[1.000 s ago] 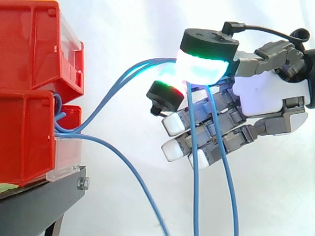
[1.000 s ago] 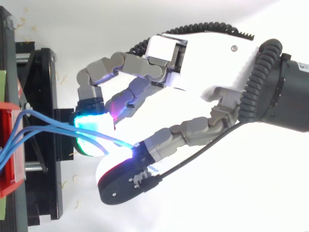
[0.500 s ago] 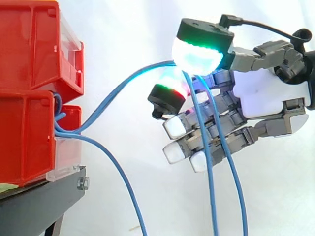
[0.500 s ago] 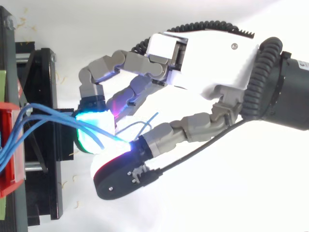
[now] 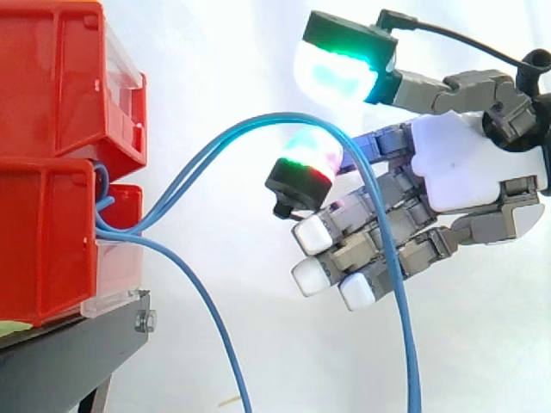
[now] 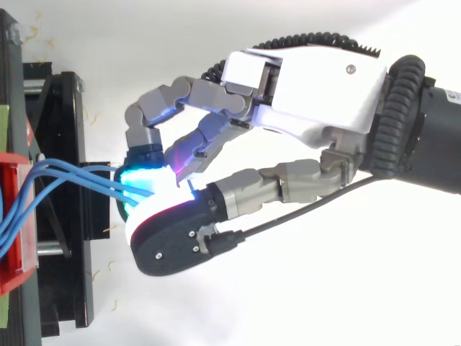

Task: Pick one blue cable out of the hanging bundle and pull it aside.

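My hand (image 5: 465,168) is open: the thumb pad (image 5: 336,73), glowing green and cyan, stands at 12 o'clock, well apart from the fingers, and nothing is pinched between them. In the side view my fingers are loosely bent and point toward 8 o'clock. The uppermost one carries a red-and-green pad (image 5: 303,163), and the white-tipped ones are stacked just below it. Two blue cables (image 5: 267,116) lie draped over that uppermost finger, in the gap under the thumb. On the 3 o'clock side of it they drop across the other fingers and hang toward 6 o'clock. From above, the cables can be seen reaching the glowing pads. Toward 9 o'clock the two cables arc down, side by side, to the red bins. They go in over the lip of the lower bin's open front. A third blue cable (image 5: 203,301) leaves the same spot and hangs toward 6 o'clock, well apart from my hand. The bins rest on a black stand (image 5: 69,361), and a white curtain (image 5: 215,52) hangs behind everything.
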Robot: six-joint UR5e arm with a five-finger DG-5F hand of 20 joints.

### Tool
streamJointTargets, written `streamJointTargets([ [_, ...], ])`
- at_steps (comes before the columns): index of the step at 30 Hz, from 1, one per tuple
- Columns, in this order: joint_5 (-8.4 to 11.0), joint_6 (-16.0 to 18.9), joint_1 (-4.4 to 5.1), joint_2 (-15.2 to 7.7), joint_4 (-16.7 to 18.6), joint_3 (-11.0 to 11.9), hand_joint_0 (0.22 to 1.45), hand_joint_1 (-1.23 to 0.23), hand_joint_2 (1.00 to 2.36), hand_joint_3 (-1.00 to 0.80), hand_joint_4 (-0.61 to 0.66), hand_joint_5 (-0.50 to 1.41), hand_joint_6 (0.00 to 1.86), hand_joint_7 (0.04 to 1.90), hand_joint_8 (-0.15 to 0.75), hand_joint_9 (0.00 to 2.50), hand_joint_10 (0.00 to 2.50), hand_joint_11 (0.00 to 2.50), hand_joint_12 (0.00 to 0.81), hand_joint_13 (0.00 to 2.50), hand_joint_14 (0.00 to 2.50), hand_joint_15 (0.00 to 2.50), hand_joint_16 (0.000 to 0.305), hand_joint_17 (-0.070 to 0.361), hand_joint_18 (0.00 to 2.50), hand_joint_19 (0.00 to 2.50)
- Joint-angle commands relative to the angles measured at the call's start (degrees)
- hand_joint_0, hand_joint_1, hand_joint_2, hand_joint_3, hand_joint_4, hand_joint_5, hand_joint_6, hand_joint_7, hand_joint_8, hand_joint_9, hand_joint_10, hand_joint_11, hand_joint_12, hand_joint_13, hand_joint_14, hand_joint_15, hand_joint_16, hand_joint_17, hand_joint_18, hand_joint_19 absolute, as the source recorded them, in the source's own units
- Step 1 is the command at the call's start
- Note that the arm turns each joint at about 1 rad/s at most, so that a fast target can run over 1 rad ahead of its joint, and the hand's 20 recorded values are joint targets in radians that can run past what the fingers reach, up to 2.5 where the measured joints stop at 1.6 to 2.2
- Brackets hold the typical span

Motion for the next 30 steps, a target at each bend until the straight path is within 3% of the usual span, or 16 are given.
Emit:
streamJointTargets([
  [1, 0.03, 0.25, 0.02, -0.04, -0.22, -0.01, 0.53, -0.64, 1.01, -0.43, 0.13, -0.11, 0.82, 1.3, 0.308, 0.83, 0.01, 0.37, 0.431, 0.69, 0.02, 0.41, 0.055, 0.124, 0.65, 0.52],
  [7, -0.06, 0.25, -0.07, -0.04, -1.02, -0.01, 0.54, -0.64, 1.02, -0.17, 0.16, -0.12, 0.85, 1.34, 0.31, 0.84, 0.01, 0.38, 0.428, 0.69, 0.01, 0.41, 0.055, 0.123, 0.66, 0.53],
  [13, -0.06, 0.25, -0.25, 0.05, -1.19, -0.01, 0.58, -0.81, 1.02, -0.13, 0.2, -0.15, 0.88, 1.36, 0.299, 0.77, 0.01, 0.4, 0.423, 0.67, 0.01, 0.4, 0.054, 0.122, 0.66, 0.49],
  [17, -0.06, 0.33, -0.51, 0.05, -1.28, -0.01, 0.69, -0.91, 1.02, -0.24, 0.13, -0.15, 0.88, 1.5, 0.289, 0.75, 0.01, 0.39, 0.415, 0.67, 0.01, 0.38, 0.054, 0.12, 0.68, 0.44],
  [21, -0.94, 1.92, -0.86, 0.23, -1.63, 0.16, 0.79, -0.94, 1.01, -0.42, 0.0, -0.15, 0.91, 1.53, 0.263, 0.78, 0.01, 0.38, 0.398, 0.68, 0.02, 0.37, 0.051, 0.115, 0.69, 0.42],
  [30, -1.56, 3.94, -1.39, 0.4, -4.27, 0.43, 0.81, -0.96, 1.0, -0.5, -0.15, -0.13, 0.92, 1.58, 0.221, 0.82, 0.01, 0.35, 0.381, 0.73, 0.01, 0.37, 0.048, 0.108, 0.74, 0.39],
])
